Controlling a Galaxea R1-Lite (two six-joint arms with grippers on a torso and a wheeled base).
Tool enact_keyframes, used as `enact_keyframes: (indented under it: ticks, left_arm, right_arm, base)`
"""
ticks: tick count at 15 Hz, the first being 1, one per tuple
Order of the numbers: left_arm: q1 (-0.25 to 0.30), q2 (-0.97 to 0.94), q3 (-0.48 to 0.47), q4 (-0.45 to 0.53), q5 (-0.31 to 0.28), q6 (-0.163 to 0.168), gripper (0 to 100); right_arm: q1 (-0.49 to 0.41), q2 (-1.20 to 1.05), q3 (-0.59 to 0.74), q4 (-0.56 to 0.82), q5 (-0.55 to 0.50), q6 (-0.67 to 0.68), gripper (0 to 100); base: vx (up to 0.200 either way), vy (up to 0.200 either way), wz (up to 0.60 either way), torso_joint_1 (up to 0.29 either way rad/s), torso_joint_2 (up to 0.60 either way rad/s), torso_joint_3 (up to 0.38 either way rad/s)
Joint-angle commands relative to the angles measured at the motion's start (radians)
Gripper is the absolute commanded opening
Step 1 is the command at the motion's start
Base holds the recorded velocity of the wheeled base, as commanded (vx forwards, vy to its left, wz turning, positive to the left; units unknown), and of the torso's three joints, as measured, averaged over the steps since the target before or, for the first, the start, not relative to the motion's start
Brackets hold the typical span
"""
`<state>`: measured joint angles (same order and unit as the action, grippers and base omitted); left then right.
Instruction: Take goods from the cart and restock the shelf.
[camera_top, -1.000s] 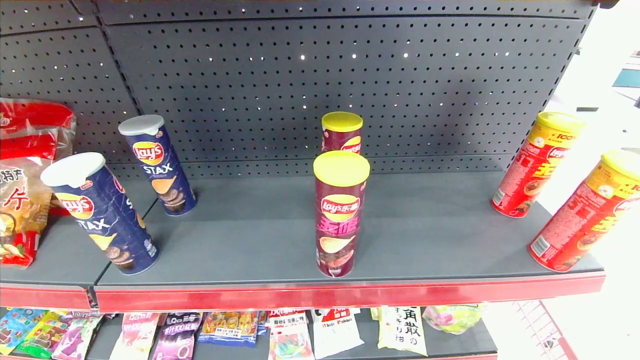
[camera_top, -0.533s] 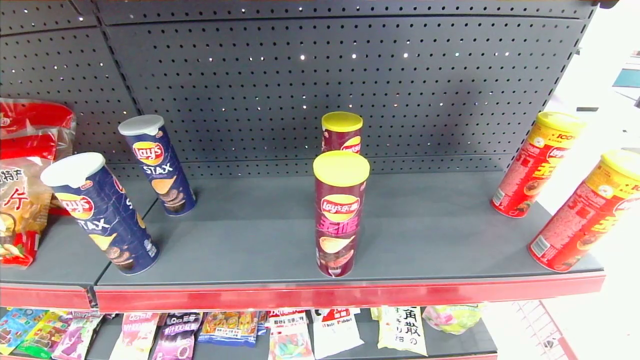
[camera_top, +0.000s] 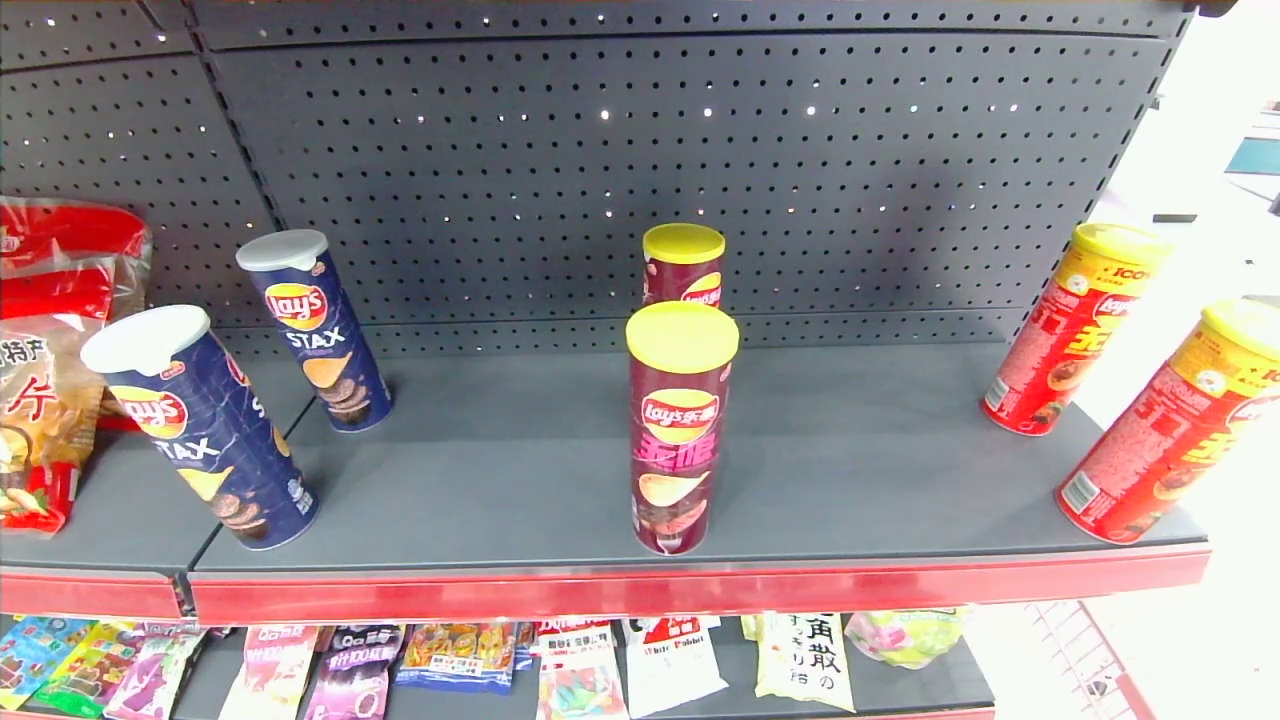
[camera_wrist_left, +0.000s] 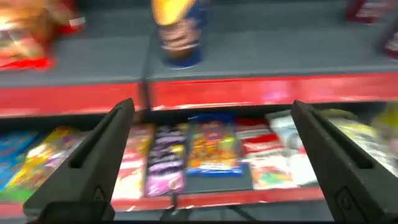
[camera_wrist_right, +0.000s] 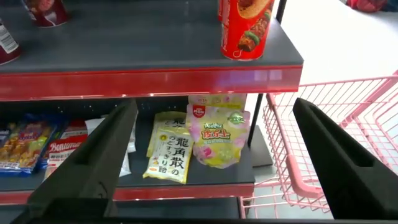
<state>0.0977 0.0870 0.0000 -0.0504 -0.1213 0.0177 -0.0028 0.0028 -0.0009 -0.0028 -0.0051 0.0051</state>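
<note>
The grey shelf (camera_top: 500, 470) with a red front lip carries chip cans: two navy ones (camera_top: 205, 430) at the left, two maroon ones (camera_top: 680, 430) in the middle, two red ones (camera_top: 1075, 330) at the right end. My left gripper (camera_wrist_left: 211, 106) hangs open and holds nothing, in front of the shelf lip below a navy can (camera_wrist_left: 180, 31). My right gripper (camera_wrist_right: 214, 102) is also open with nothing in it, facing the shelf's right end below a red can (camera_wrist_right: 245, 28). A pink wire cart (camera_wrist_right: 336, 155) stands to the right of the shelf.
Red snack bags (camera_top: 50, 350) fill the shelf's far left. Several snack packets (camera_top: 570, 665) lie on the lower shelf. Wide bare stretches of shelf lie between the can groups. A perforated back panel (camera_top: 600, 180) closes the rear.
</note>
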Motion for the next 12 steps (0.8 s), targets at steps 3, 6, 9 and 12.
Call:
enact_keyframes:
  ticks: [3,6,9,12]
  left_arm:
    - [0.001,0.008,0.0,0.049,0.157,-0.019,100]
    - [-0.111,-0.016,0.0,0.049,0.107,-0.021,100]
    - [-0.099,-0.085,0.0,0.049,0.111,-0.025,100]
    - [-0.099,-0.085,0.0,0.049,0.124,-0.022,100]
  right_arm:
    - [0.0,-0.001,0.001,0.001,0.001,-0.004,100]
    - [0.0,-0.001,0.001,0.001,0.001,-0.002,100]
    - [0.0,-0.001,0.001,0.0,0.001,-0.002,100]
    - [0.0,-0.001,0.001,0.001,0.001,-0.001,100]
  base:
    - [0.0,0.0,0.0,0.0,0.0,0.0]
    - [0.0,0.0,0.0,0.0,0.0,0.0]
    - [0.0,0.0,0.0,0.0,0.0,0.0]
    - [0.0,0.0,0.0,0.0,0.0,0.0]
